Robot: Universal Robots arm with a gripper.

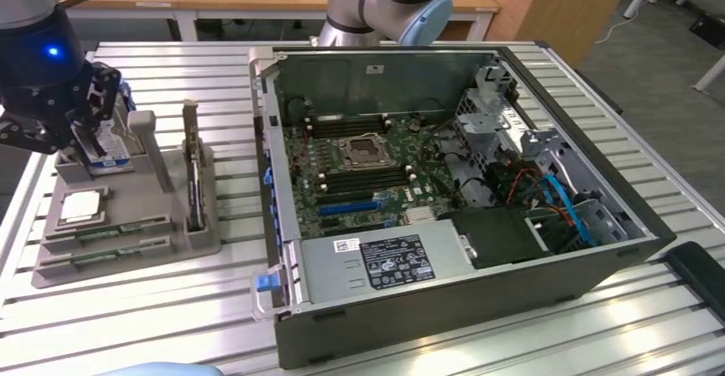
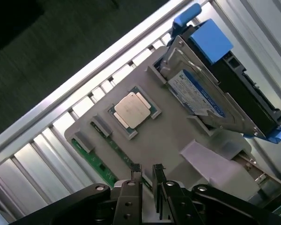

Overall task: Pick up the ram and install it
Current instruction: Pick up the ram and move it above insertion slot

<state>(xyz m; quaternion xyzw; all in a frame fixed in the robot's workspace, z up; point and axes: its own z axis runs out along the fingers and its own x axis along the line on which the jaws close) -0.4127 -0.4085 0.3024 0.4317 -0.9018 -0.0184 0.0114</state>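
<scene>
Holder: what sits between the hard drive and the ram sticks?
The square silver CPU lies between hard drive and ram sticks, per the wrist view.

- The ram sticks (image 1: pixel 109 232) lie low in slots along the holder's (image 1: pixel 153 210) near edge in the exterior view — open air straight above them.
- The CPU chip (image 2: pixel 133 110) lies flat just behind them.
- At the holder's far edge the upright hard drive (image 2: pixel 199 96) and a gray post (image 1: pixel 143 143) rise high, close beside the gripper (image 2: pixel 146 171).
- A thin upright board (image 1: pixel 193 172) walls the holder's edge facing the computer case (image 1: pixel 453 308).
- Inside the case the memory slots (image 1: pixel 365 178) beside the CPU socket (image 1: pixel 362 148) stand open from above — drive cage (image 1: pixel 498 113) and cables (image 1: pixel 561 206) crowd the exterior view's right, the power supply (image 1: pixel 385 261) the near edge.
</scene>
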